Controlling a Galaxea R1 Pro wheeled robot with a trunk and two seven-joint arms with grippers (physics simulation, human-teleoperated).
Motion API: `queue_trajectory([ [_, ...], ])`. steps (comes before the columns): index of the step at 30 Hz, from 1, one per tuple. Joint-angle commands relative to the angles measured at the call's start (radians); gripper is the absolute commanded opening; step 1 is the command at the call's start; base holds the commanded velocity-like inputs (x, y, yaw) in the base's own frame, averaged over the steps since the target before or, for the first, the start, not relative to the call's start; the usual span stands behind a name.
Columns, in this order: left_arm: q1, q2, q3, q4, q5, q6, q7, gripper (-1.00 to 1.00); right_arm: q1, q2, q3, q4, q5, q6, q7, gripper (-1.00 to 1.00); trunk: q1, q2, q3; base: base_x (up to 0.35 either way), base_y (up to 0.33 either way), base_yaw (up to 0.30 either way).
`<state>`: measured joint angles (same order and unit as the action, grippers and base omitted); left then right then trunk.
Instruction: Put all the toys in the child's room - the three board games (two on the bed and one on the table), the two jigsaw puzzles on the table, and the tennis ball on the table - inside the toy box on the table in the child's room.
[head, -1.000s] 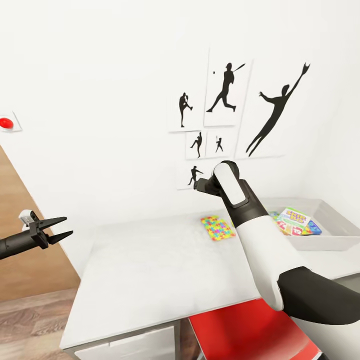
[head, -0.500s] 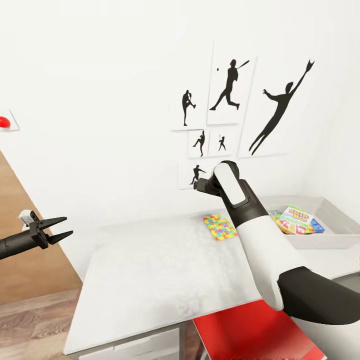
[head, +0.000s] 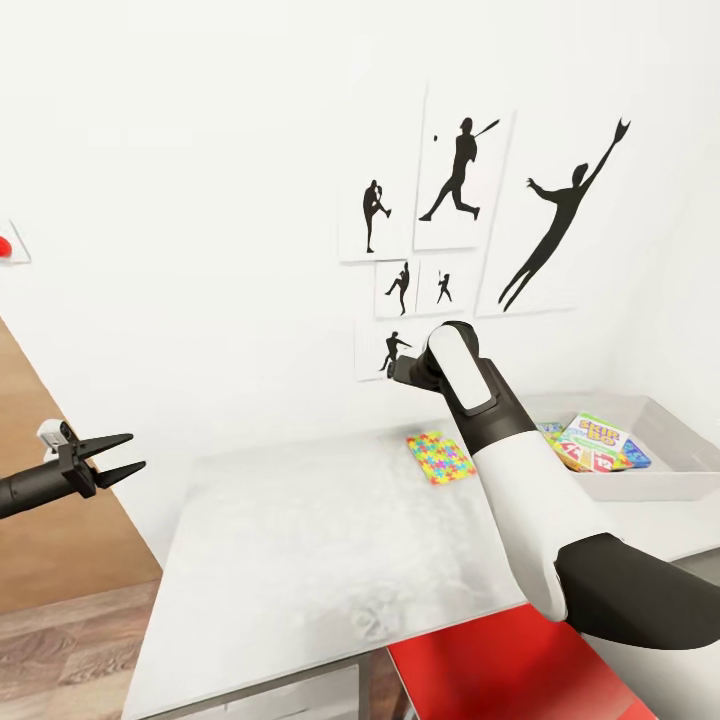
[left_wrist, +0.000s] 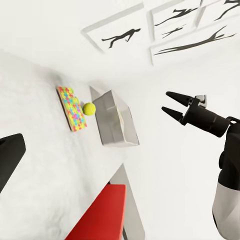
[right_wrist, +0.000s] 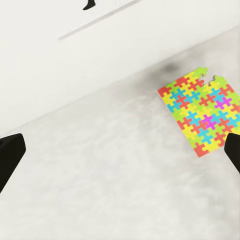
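At the far right end of the table (head: 300, 540), the toy box (head: 660, 480) already holds the SKIP-BO game (head: 590, 437) and other colourful boxes, while one jigsaw puzzle (head: 439, 456) lies flat on the table just left of it with the tennis ball (left_wrist: 89, 108) beside it. The right end effector (left_wrist: 176, 105) hangs over that puzzle, fingers spread wide and empty, seemingly lining up a pick. The left end effector (head: 118, 456) waits open, off the table's left edge.
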<state>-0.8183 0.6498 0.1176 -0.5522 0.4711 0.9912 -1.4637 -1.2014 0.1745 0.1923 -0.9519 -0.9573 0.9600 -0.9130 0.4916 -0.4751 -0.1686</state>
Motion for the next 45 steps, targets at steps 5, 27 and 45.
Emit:
queue_trajectory([
  [5,-0.001,-0.001,-0.001,-0.001,0.001,0.011,-0.003,1.0,-0.001,0.0,0.002,-0.001,-0.006,0.002,-0.01,1.0,0.001,-0.002,-0.002,0.001,0.0,0.0],
  [27,-0.072,-0.212,-0.168,-0.197,0.004,0.056,-0.006,1.0,-0.196,0.0,-0.01,0.339,-0.014,-0.008,-0.012,1.0,0.001,-0.002,-0.002,0.0,0.0,0.0],
  [45,-0.151,-0.319,-0.2,-0.201,0.003,0.056,-0.004,1.0,-0.207,0.0,-0.005,0.413,-0.006,-0.022,-0.01,1.0,0.001,-0.002,-0.002,0.0,0.0,0.0],
])
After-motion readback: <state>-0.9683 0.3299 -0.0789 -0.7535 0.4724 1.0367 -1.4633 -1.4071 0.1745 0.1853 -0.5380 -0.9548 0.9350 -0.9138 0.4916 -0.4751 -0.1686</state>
